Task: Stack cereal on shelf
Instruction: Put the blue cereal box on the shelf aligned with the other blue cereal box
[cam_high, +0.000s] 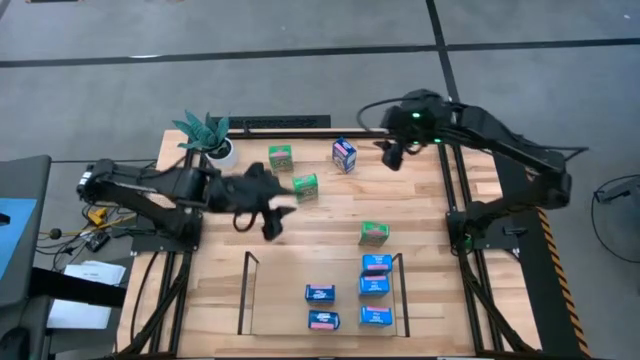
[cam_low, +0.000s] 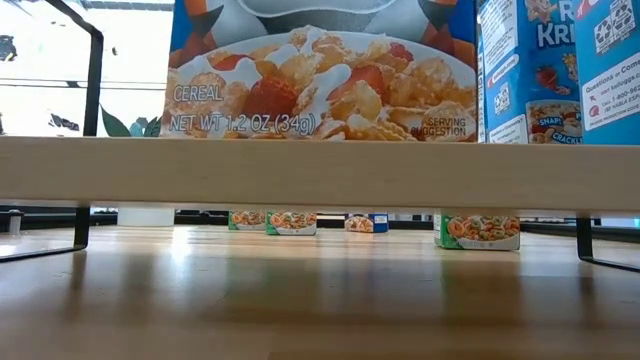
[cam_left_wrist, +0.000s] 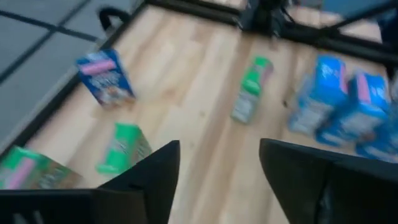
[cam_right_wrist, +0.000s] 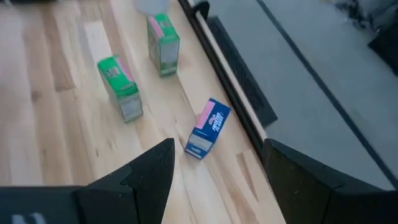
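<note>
Several blue cereal boxes (cam_high: 374, 287) lie on the shelf (cam_high: 248, 300) at the table's near edge. A green box (cam_high: 374, 233) lies just beyond the shelf's far right corner. Two more green boxes (cam_high: 281, 157) (cam_high: 305, 185) and a blue one (cam_high: 344, 154) stand at the far side. My left gripper (cam_high: 270, 220) hovers over the table's middle, near the second green box. It is open and holds nothing (cam_left_wrist: 217, 149). My right gripper (cam_high: 391, 156) hangs open at the far right, above the lone blue box (cam_right_wrist: 208, 127), and is also unladen (cam_right_wrist: 217, 149).
A potted plant (cam_high: 207, 135) stands at the far left corner. Black frame rails (cam_high: 450, 190) run along the table's right side. The shelf's wood base (cam_low: 320, 172) spans the low view, with large boxes (cam_low: 320, 70) on it. Bare wood lies between the far boxes and the shelf.
</note>
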